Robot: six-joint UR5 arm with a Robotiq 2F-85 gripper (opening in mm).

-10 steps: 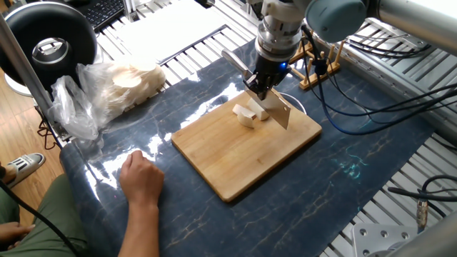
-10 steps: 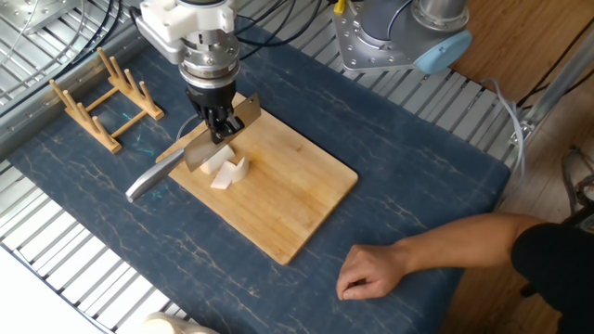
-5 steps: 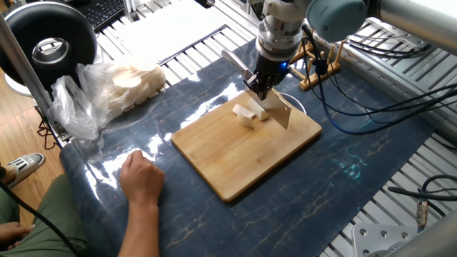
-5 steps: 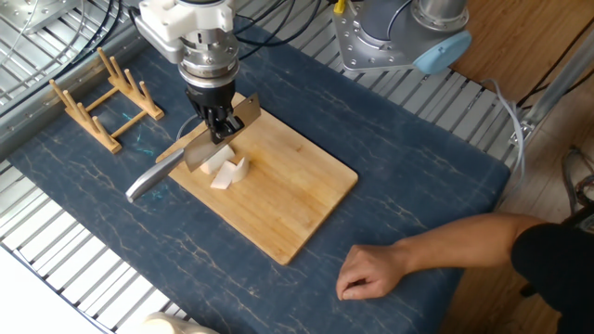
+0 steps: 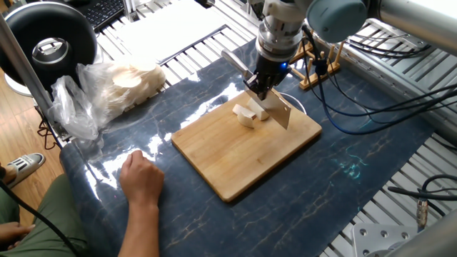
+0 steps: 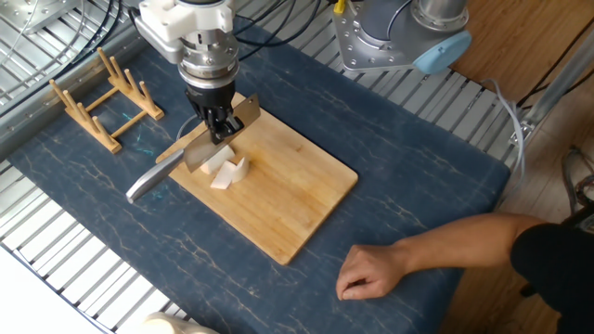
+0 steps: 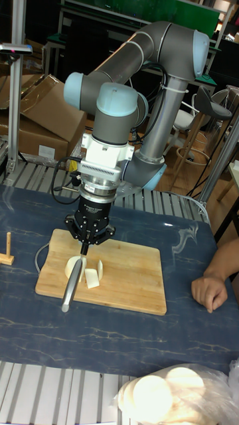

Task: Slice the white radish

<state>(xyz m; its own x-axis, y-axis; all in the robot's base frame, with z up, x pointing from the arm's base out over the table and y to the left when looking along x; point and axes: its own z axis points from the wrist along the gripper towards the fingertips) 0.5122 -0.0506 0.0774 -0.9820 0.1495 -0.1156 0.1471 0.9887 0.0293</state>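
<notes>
Gripper: the gripper (image 6: 220,130) is clamping the knife (image 6: 190,153) across its spine, blade edge down, steel handle jutting past the board's far corner, wide of the wooden rack (image 6: 97,97).
White radish: the white radish (image 6: 225,168) is lying in cream-white pieces on the cutting board (image 6: 288,199), near the corner closest to the rack; in the tall fixed view one piece (image 7: 71,266) is sitting on one side of the blade and two more (image 7: 92,273) on the other.
Blade contact: the edge is appearing to press into or just beside the pieces; whether it is reaching the board cannot be told.
Risk, loose pieces: nothing is holding the wedges, so a downward push is likely to tip or skid one sideways, giving an uneven or missed cut.
Risk, grip: a narrow hold on the spine is leaving the long handle free to lever, so a hard press could twist the knife between the fingers.
Risk, board: the board is lying unclamped on the blue mat (image 6: 436,167) and could be shifting under a sideways load.
Risk, bystander: a person's hand (image 6: 367,274) is resting on the mat near its front edge, apart from the board; reaching in would be bringing it toward the blade.
</notes>
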